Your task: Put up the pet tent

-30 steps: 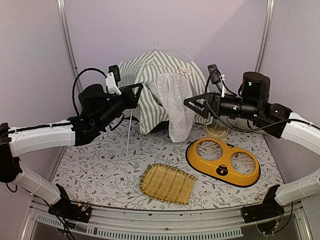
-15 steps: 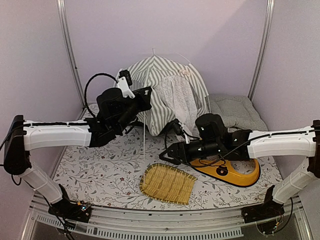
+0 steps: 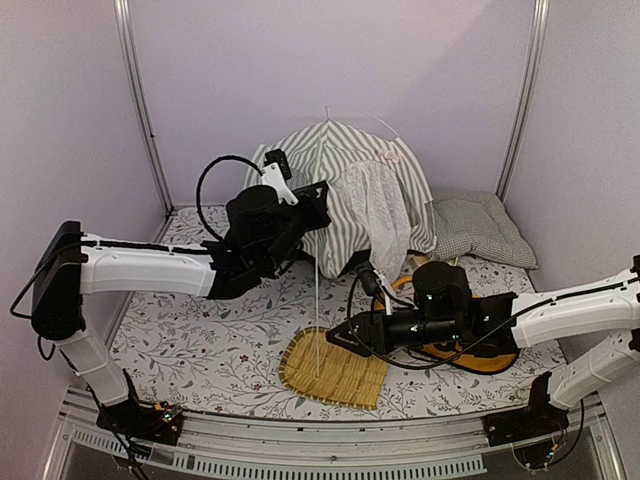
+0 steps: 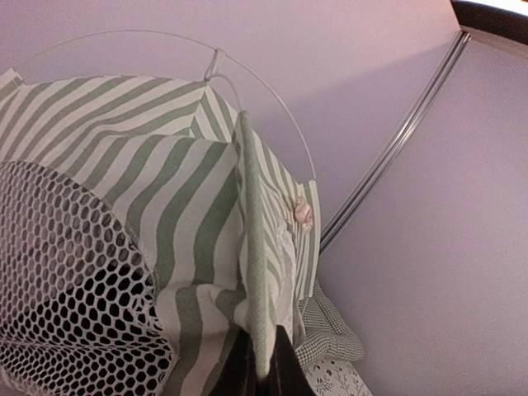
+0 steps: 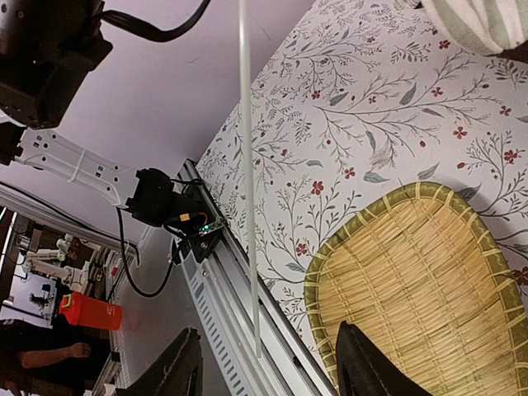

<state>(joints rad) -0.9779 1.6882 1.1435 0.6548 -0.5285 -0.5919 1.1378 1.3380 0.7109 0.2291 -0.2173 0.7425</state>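
Observation:
The pet tent (image 3: 345, 185), grey-green and white striped with a white lace curtain (image 3: 385, 215), stands at the back centre. My left gripper (image 3: 316, 194) is shut on its left front fabric edge. In the left wrist view the green seam (image 4: 252, 247) runs down into the pinched left gripper (image 4: 264, 363), beside a mesh window (image 4: 74, 280). A thin white pole (image 3: 316, 300) hangs down from the tent over the tray. My right gripper (image 3: 336, 338) is open by the pole's lower end. In the right wrist view the pole (image 5: 246, 165) ends between the spread fingers (image 5: 177, 371), touching neither.
A woven bamboo tray (image 3: 335, 368) lies at the front centre, also under the right gripper (image 5: 412, 280). A yellow two-hole feeder (image 3: 492, 352) sits partly under the right arm. A checked cushion (image 3: 480, 225) lies at the back right. The table's metal front rail (image 5: 239, 322) is close.
The left gripper has carried the tent edge to the right, and the hanging pole with it. The right arm has swung down and left to the pole's lower end, its jaws narrowing somewhat.

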